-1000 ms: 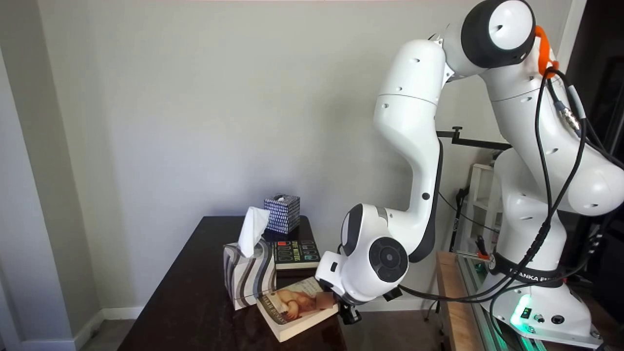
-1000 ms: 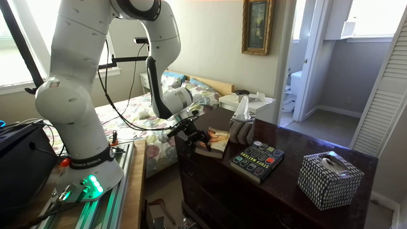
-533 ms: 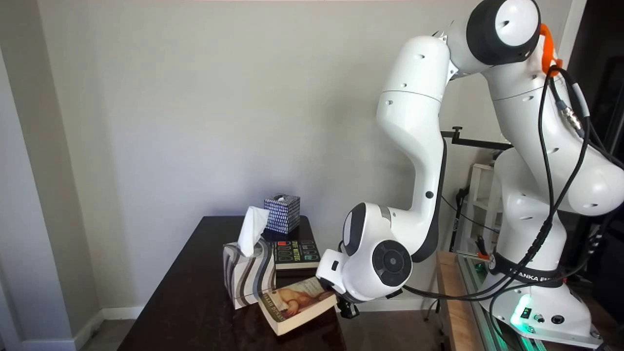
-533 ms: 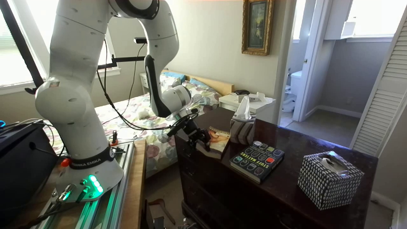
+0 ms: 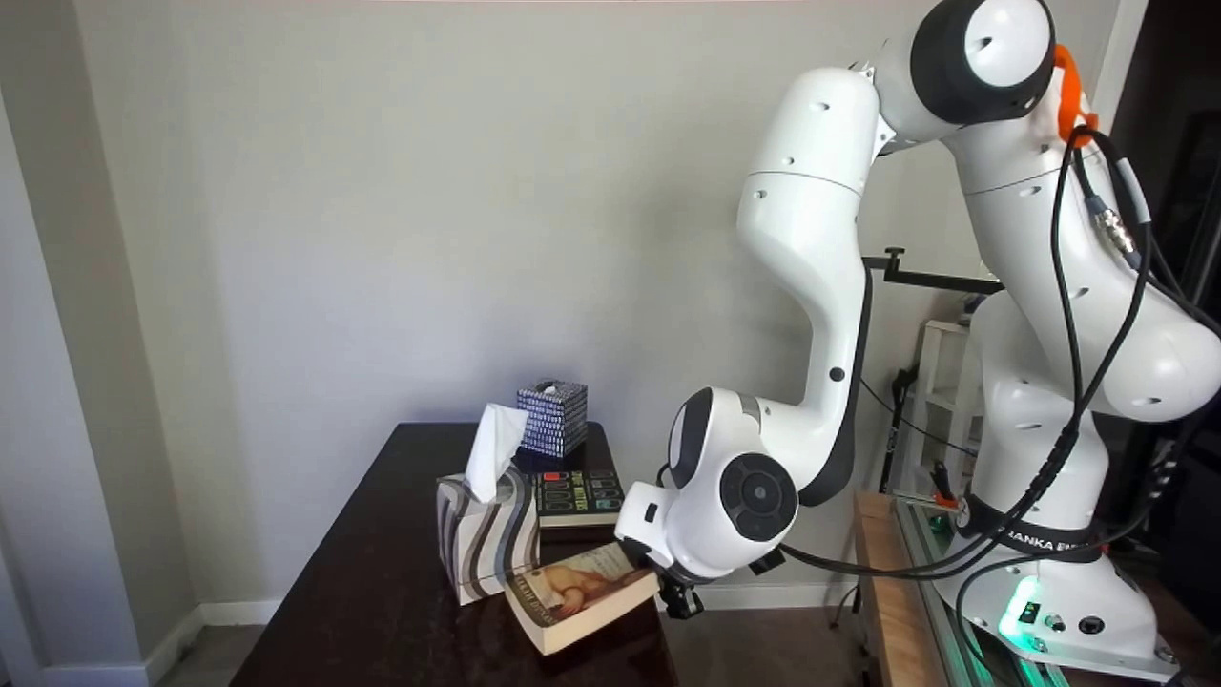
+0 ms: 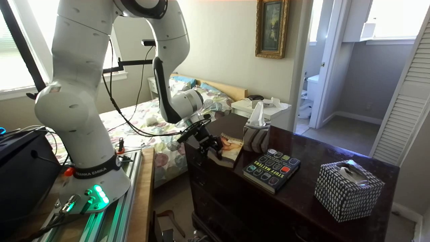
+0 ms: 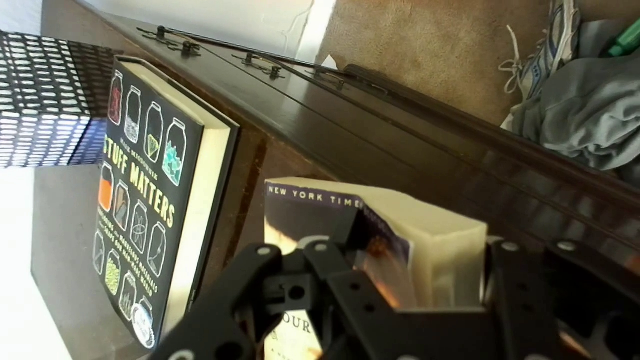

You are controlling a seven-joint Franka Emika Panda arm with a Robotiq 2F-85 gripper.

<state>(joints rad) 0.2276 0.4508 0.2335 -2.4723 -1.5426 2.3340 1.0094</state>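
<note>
Your fingers [image 7: 517,287] pinch the paperback [image 7: 390,255] by its corner, one above and one beneath, presumably because the dresser [image 7: 350,125] seems to end just beside them.

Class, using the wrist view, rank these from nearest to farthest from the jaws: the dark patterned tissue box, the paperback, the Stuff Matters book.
1. Paperback: between the jaws.
2. Stuff Matters book: left of the paperback in the picture.
3. Dark patterned tissue box: beyond that book, at the left edge.

Lies on the surface [image 5: 372,582] as a thick, face-up paperback book [image 5: 580,587], pinched by jaws at three o'clock in an exterior view.
</note>
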